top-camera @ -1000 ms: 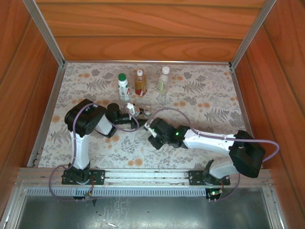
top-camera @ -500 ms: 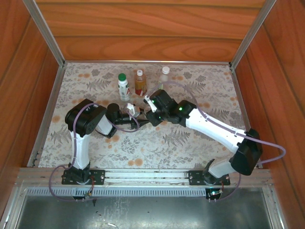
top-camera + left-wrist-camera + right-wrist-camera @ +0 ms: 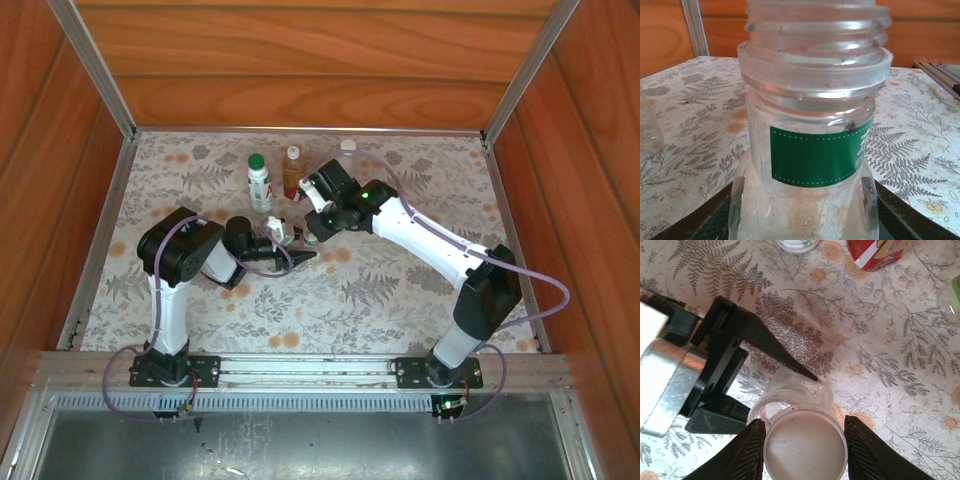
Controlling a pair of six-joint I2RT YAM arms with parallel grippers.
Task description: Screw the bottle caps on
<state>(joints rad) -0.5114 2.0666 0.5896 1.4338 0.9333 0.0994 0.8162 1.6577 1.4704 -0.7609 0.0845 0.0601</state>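
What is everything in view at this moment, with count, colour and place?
short clear bottle: one, clear with green label, neck uncapped, mid-table
white cap: one, white, close to that bottle's neck
white bottle: one, green cap, back row left
amber bottle: one, red label, back row middle
clear bottle: one, back row right, partly behind the right arm
table: one, fern-patterned cover
walls: wood panels, three sides
left jaws: black, shut on the short clear bottle
right jaws: black, shut on the white cap
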